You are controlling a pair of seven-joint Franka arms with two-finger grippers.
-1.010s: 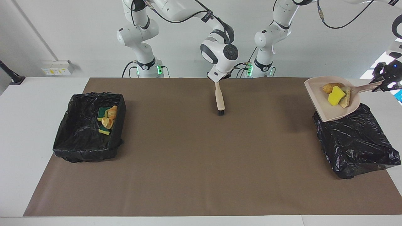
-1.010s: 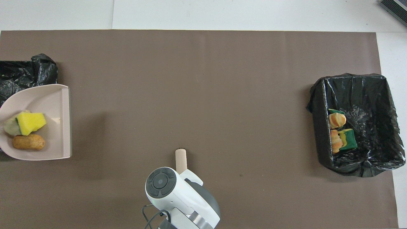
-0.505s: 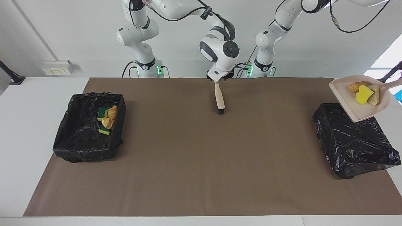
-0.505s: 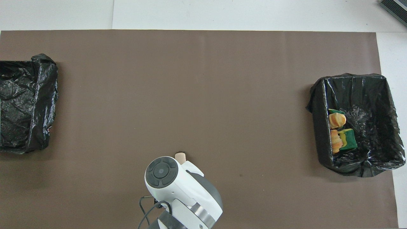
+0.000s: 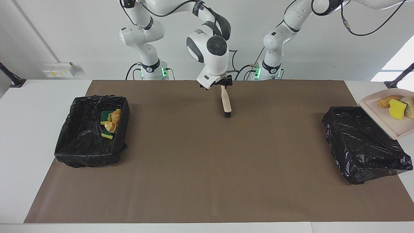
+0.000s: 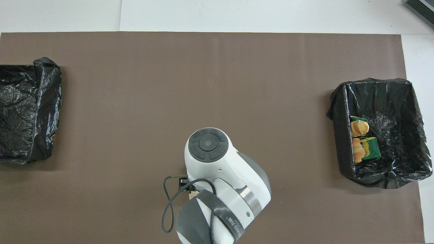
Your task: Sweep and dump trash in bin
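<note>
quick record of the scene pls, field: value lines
dustpan: raised in the air at the left arm's end of the table, beside the empty bin
scraps on dustpan: three, a yellow sponge and two bread pieces
full bin: at the right arm's end, holds several scraps
brush: mid-mat, near the robots
right gripper: at the brush's handle end, grip unclear
left gripper: out of frame

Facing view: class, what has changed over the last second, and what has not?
The dustpan, carrying three scraps, swung off the bin at the left arm's end, outward toward the table's end. The right gripper shifted aside; whether it grips the brush is unclear. Brush, both bins and binned scraps stayed put.
</note>
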